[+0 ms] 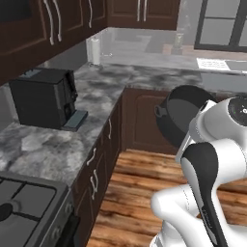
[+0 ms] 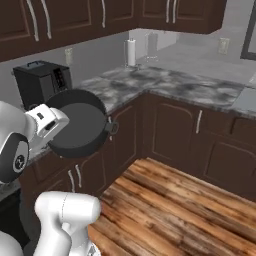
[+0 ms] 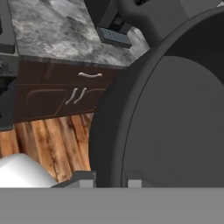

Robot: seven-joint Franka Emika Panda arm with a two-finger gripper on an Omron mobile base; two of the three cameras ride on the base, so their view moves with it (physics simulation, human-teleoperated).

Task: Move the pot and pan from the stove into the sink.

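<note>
Pot (image 2: pixel 80 123) held tipped sideways, mouth facing out; jaws apparently clamping rim.

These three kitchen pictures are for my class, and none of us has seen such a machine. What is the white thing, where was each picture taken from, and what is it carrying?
The white thing is a robot arm on a base that can drive. Two cameras ride on that base behind the arm: one looks over it from the left, one from the right. The third sits on the hand itself, looking along the gripper. All pictures are computer-rendered.

The gripper is shut on the rim of the pot, a deep dark grey one, held tilted in the air above the wooden floor. On the marble counter stand a black coffee machine and a paper towel roll. A corner of the stove shows at lower left.
</note>
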